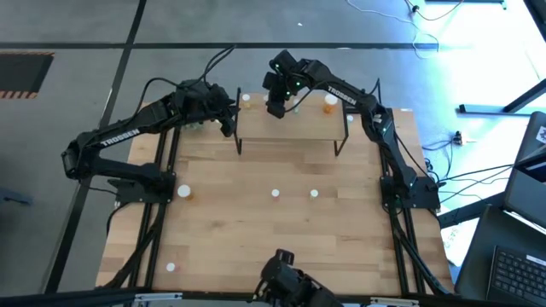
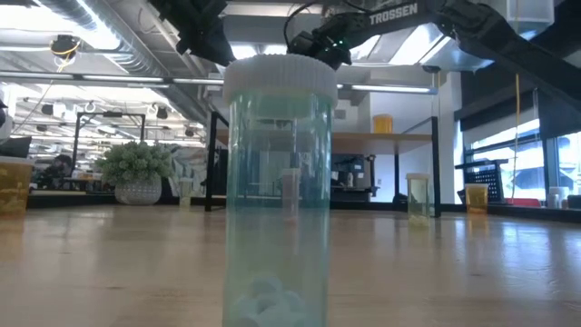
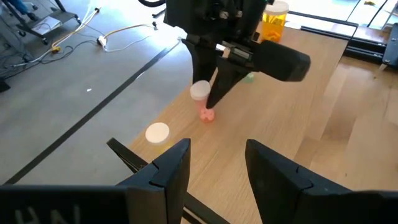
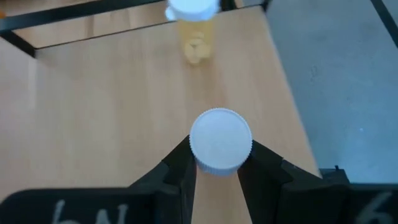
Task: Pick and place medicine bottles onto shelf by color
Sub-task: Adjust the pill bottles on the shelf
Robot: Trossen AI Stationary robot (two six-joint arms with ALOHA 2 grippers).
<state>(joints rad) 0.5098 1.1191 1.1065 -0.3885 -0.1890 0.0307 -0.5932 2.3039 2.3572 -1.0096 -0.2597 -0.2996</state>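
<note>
Progress: partial. Shelf [image 1: 290, 128] at the far end of the table [image 1: 256, 230] carries an orange bottle [image 1: 330, 103] near its right end and a white-capped one [image 1: 246, 99] near its left.

Right gripper [image 4: 216, 163] hangs over the shelf, fingers closed on the white cap of a bottle [image 4: 220, 140]; the left wrist view shows that bottle is pink and just above or on the board (contact cannot be told). A yellow bottle [image 4: 196, 28] stands further along the board.

Left gripper [image 3: 217, 158] waits at the shelf's left end, fingers apart, holding nothing.

Left to do: several bottles on the open table, e.g. [image 1: 182, 192], [image 1: 275, 194], [image 1: 314, 194], [image 1: 171, 267]; a green one [image 2: 277, 191] stands right before the low camera.

Obstacles: shelf legs; the two arms are near each other. Plant ball [image 2: 138, 173] sits at the far edge.
</note>
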